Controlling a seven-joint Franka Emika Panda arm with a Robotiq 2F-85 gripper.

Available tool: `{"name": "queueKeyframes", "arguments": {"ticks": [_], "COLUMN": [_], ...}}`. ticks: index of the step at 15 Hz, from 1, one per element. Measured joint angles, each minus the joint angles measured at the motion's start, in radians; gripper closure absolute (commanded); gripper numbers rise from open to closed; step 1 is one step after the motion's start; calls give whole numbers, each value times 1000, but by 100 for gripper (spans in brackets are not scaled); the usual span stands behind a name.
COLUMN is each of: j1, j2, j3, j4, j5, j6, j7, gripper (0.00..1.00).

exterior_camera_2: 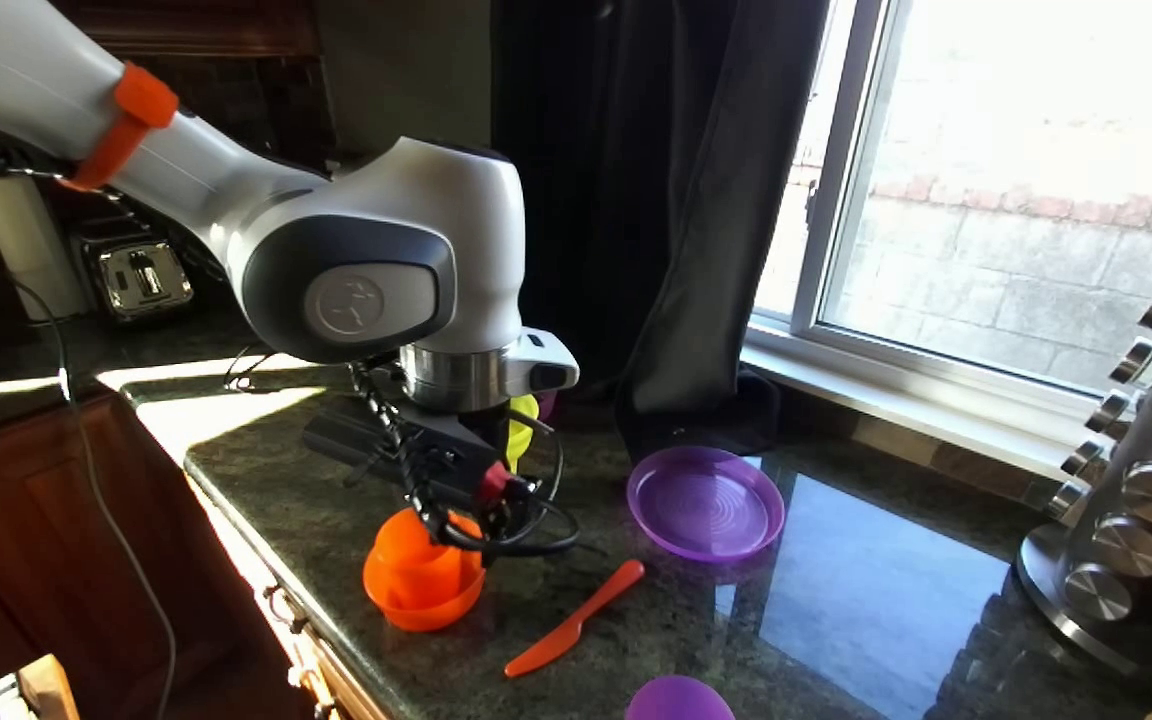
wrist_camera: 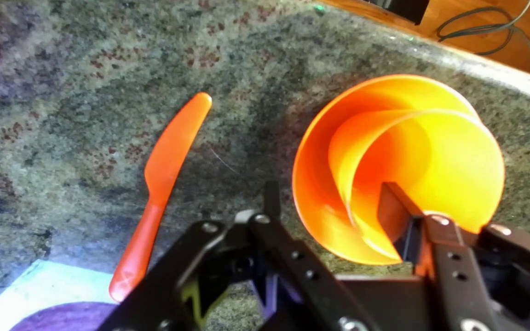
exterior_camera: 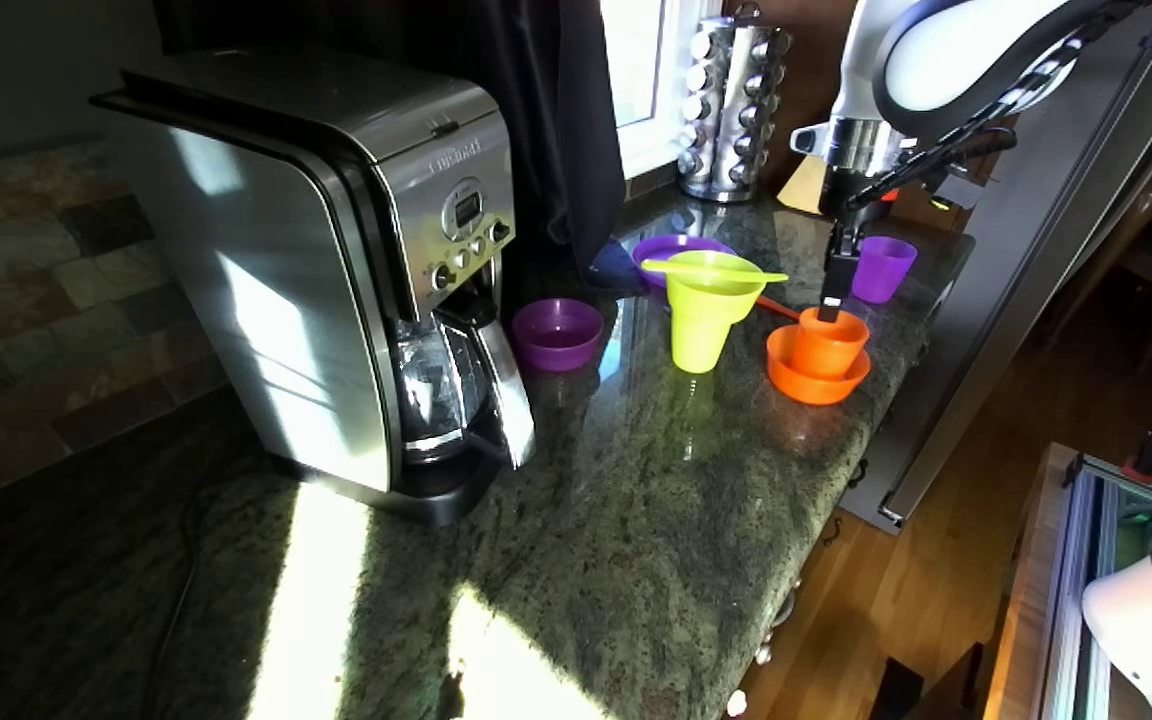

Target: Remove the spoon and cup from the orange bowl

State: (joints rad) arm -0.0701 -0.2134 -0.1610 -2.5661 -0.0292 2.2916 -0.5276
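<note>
The orange cup [exterior_camera: 824, 345] [exterior_camera_2: 414, 552] stands tilted inside the orange bowl [exterior_camera: 802, 387] [exterior_camera_2: 426, 614], near the counter's front edge. In the wrist view the cup [wrist_camera: 458, 156] leans to the right side of the bowl [wrist_camera: 312, 184]. My gripper [wrist_camera: 331, 195] is open and low over them. One finger is over the cup's opening, seemingly inside its rim; the other is outside the bowl. The near walls of cup and bowl lie between the fingers. In an exterior view the fingertips [exterior_camera: 829, 312] are at the cup's rim. The spoon is hidden or out of view.
An orange knife [wrist_camera: 161, 184] [exterior_camera_2: 576, 622] lies beside the bowl. A yellow-green funnel-shaped piece [exterior_camera: 701, 325] carries a yellow-green utensil [exterior_camera: 771, 277]. A purple cup [exterior_camera: 883, 268], purple plate [exterior_camera_2: 706, 505] and purple bowl [exterior_camera: 556, 345] stand around. A coffee maker [exterior_camera: 326, 260] and spice rack [exterior_camera: 733, 110] stand farther off.
</note>
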Motion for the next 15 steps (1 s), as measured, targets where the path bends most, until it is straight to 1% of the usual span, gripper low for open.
{"name": "queueKeyframes", "arguments": {"ticks": [3, 4, 15], "j1": [6, 7, 10], "j2": [8, 10, -3], "j3": [3, 4, 5], "j4": [-2, -2, -2], "j5": [1, 1, 22], "j6": [3, 3, -3], "j7": [11, 13, 14], "gripper": [97, 100, 99]}}
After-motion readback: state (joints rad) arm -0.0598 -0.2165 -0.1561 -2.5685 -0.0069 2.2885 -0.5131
